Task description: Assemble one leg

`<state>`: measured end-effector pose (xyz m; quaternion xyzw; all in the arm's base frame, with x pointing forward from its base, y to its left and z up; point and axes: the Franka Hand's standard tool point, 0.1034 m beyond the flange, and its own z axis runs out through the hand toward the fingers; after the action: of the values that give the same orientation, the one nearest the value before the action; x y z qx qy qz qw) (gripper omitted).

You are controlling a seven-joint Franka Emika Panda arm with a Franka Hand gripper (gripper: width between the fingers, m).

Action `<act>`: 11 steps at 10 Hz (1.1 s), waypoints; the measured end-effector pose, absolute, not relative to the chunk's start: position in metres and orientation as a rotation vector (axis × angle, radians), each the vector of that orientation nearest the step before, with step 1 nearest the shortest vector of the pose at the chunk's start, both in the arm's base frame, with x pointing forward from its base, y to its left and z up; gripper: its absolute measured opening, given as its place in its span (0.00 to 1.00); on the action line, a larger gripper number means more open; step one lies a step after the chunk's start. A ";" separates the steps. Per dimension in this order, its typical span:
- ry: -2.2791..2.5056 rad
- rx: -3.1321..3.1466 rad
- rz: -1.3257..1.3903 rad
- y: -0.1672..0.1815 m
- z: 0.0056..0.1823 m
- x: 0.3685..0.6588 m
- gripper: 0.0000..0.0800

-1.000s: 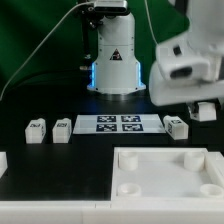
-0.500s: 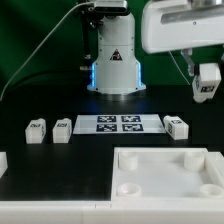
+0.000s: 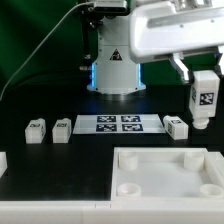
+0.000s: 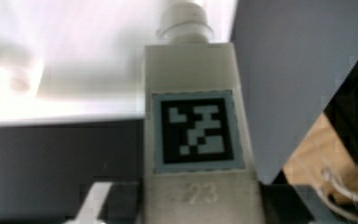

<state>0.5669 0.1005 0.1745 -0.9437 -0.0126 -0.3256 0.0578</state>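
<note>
- The tool (image 3: 202, 72) is clamped on the small white plastic block-like leg with a black-and-white tag (image 3: 205, 97), which hangs upright above the black table (image 3: 90, 150) at the exterior view's right.
- Keep it vertical, centre it over a corner hole (image 3: 192, 160) of the large white square panel (image 3: 160, 172), and lower it slowly.

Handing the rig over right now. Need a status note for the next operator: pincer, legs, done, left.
The pincer is shut on the held leg, which hangs upright at the exterior view's right, tag toward that camera.
Loose on the table: outer leg and inner leg to the exterior view's left of the marker board, third leg to its right.
The panel lies in front, with no leg in its visible holes.
Done: one leg grasped.
Left: carry it to a panel hole and seat it.
</note>
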 end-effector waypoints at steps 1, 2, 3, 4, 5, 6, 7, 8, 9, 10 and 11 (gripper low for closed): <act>-0.039 -2.845 -1.046 0.103 0.170 0.577 0.37; 0.014 -2.846 -1.037 0.115 0.163 0.574 0.37; -0.035 -2.884 -0.939 0.121 0.154 0.567 0.37; -0.021 -2.882 -0.957 0.116 0.157 0.570 0.37; -0.024 -2.884 -0.950 0.117 0.155 0.569 0.37; -0.024 -2.884 -0.949 0.117 0.155 0.569 0.37; -0.035 -2.885 -0.968 0.115 0.154 0.571 0.37; -0.057 -2.900 -0.963 0.111 0.144 0.573 0.37; -0.062 -2.898 -0.969 0.110 0.147 0.587 0.37; -0.070 -2.892 -1.007 0.105 0.152 0.605 0.37; -0.052 -2.891 -1.015 0.098 0.148 0.616 0.37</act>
<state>0.6160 0.0983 0.1478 -0.9427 -0.0168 -0.3310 0.0387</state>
